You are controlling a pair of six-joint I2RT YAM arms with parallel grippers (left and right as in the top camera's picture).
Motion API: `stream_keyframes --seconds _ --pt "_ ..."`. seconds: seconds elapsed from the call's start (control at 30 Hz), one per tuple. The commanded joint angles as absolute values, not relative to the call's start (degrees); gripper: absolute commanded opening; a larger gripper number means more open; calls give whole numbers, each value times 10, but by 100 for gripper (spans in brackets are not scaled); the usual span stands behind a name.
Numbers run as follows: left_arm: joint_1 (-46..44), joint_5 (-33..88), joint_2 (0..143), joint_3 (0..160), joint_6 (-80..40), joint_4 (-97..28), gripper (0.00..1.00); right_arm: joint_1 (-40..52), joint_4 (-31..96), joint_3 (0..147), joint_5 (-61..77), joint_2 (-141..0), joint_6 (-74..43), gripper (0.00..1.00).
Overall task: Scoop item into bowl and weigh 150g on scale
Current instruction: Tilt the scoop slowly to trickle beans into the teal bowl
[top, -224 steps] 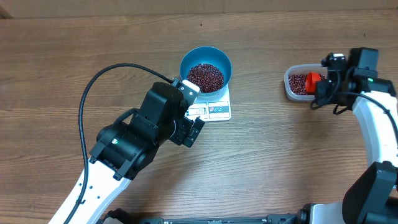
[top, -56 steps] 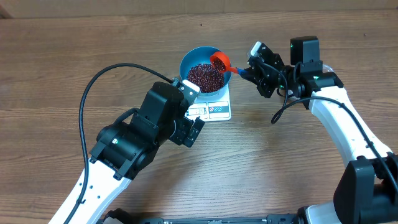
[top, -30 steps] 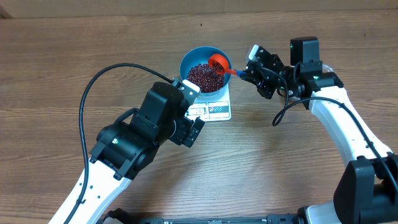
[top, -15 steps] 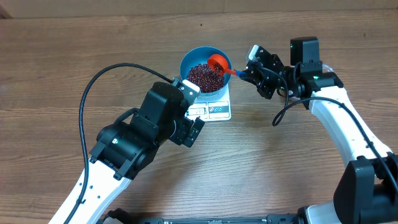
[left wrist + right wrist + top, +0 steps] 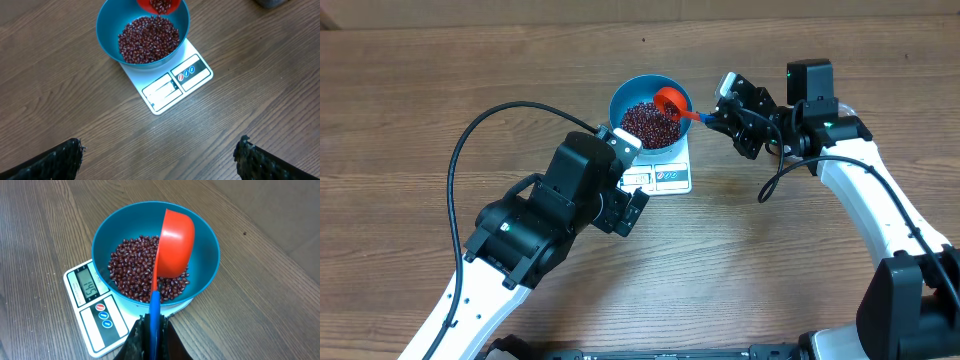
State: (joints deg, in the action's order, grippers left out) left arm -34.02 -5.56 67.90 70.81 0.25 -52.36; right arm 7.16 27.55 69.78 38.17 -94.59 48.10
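Beans point(image 5: 142, 267) lay heaped in the blue bowl point(image 5: 205, 245), which sat on the white scale point(image 5: 95, 315); the red scoop point(image 5: 175, 242), far off to the right seconds earlier, had come over the bowl's rim and tipped steeply, beans at its lip; over the last second it barely shifted, and it still held beans to pour; the right gripper point(image 5: 152, 330) stayed clenched on the scoop's blue handle point(image 5: 155, 307); the left gripper point(image 5: 160, 157) hung released, holding nothing, short of the scale; the display's digits were too small to trust, so I could not tell whether the target was met.
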Motion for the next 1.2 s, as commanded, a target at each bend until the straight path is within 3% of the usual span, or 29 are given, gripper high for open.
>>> stream_keyframes --seconds 0.0,1.17 --pt "-338 -48 682 706 11 -523 99 72 273 708 391 -946 486 4" --pt "-338 -48 682 707 11 -523 100 72 258 708 430 -947 528 4"
